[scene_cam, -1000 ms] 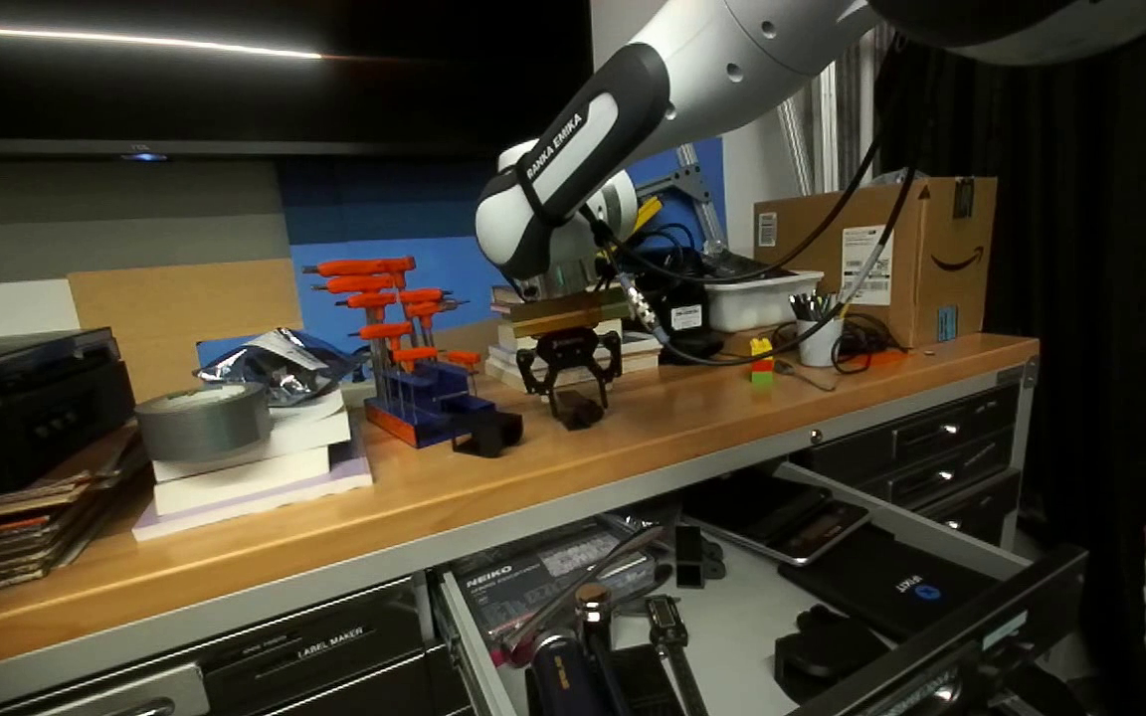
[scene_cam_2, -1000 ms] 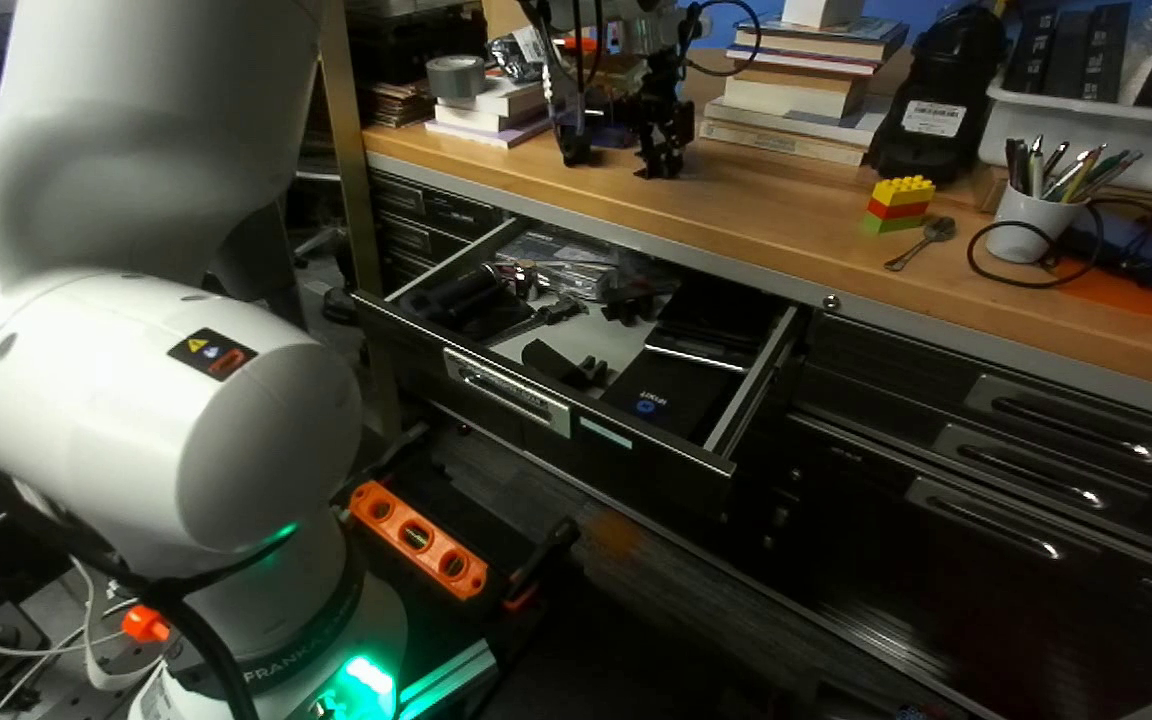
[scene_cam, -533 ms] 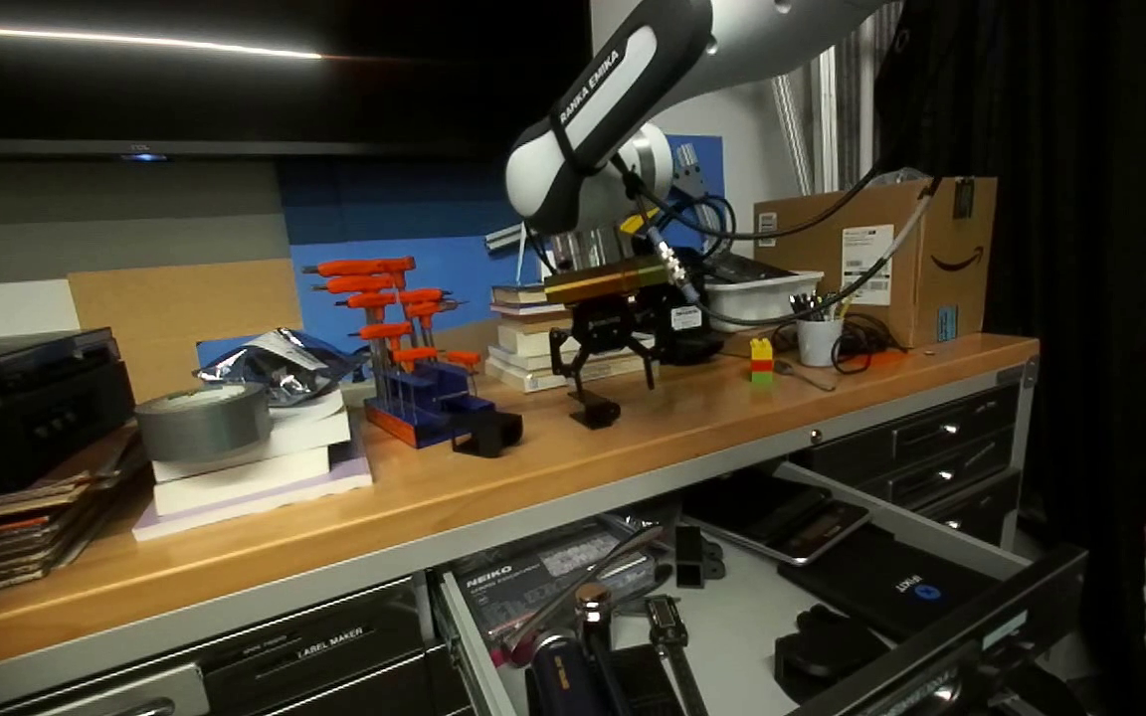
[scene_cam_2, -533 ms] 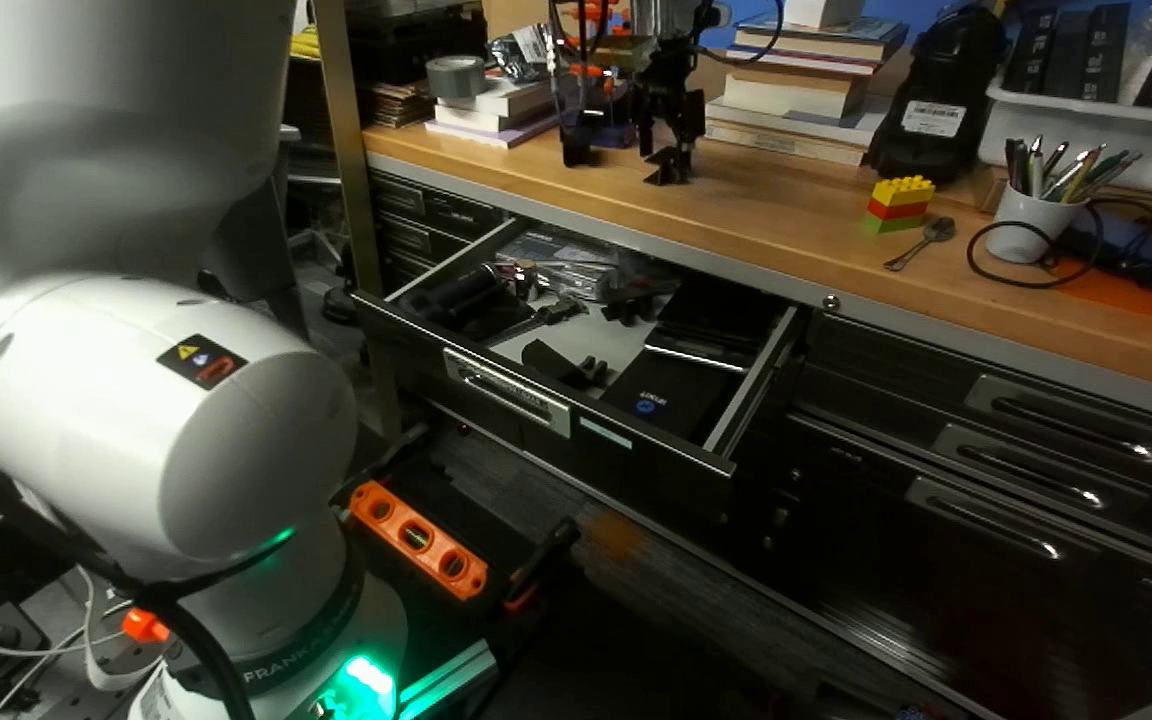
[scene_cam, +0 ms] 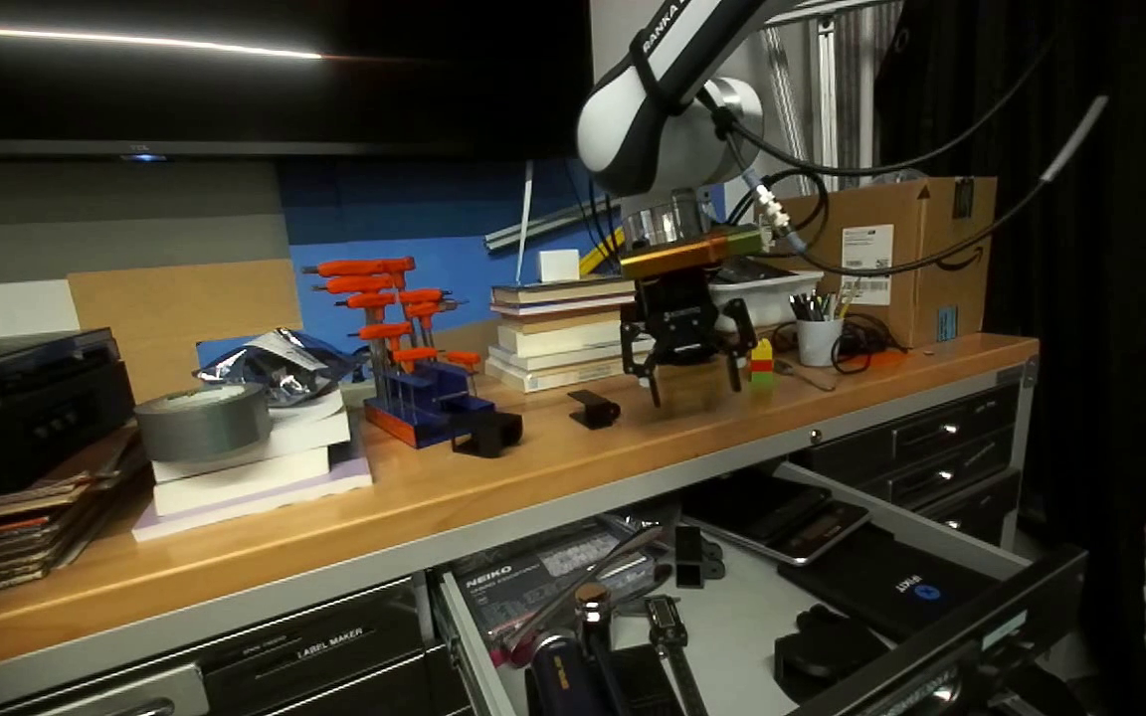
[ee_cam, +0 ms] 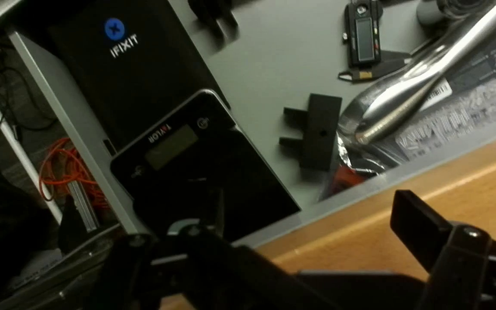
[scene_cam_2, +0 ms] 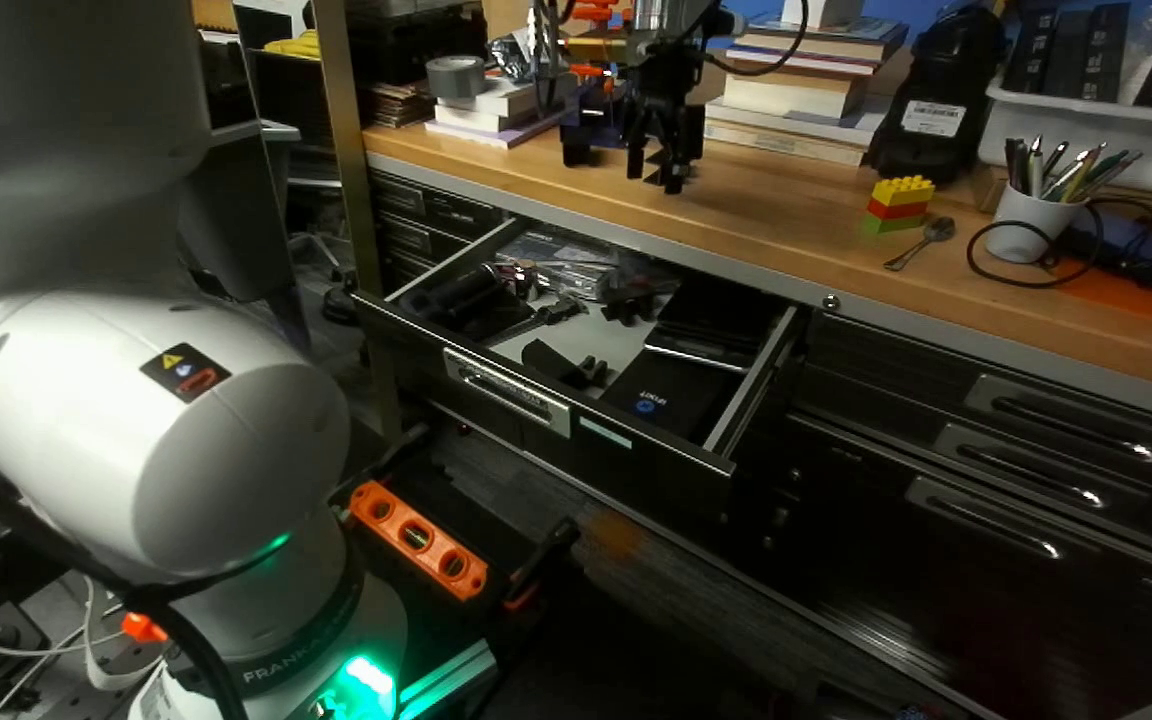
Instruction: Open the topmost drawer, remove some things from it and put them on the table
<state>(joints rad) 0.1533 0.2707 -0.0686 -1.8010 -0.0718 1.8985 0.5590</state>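
My gripper (scene_cam: 694, 390) wide apart, nothing held, above table (scene_cam: 414, 487). On table lie angled piece (scene_cam: 598, 409) and blocky piece (scene_cam: 491, 434), both black. Pulled-out drawer (scene_cam: 732, 626) holds 2 others: pronged piece (ee_cam: 320, 125), near scale (ee_cam: 209, 168) but not touching; lumpy piece (scene_cam: 825, 648), close to front. Pronged piece looks matt, stiff; I judge plastic, light, little slip, prongs maybe brittle. Best hold: across bar, clear of its 2 prongs, gentle squeeze, straight down, as table edge close. Lumpy piece: probably light too; I'd pinch thick end.

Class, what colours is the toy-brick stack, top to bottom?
Yellow, red, green; the brick stack shows best in an exterior view.
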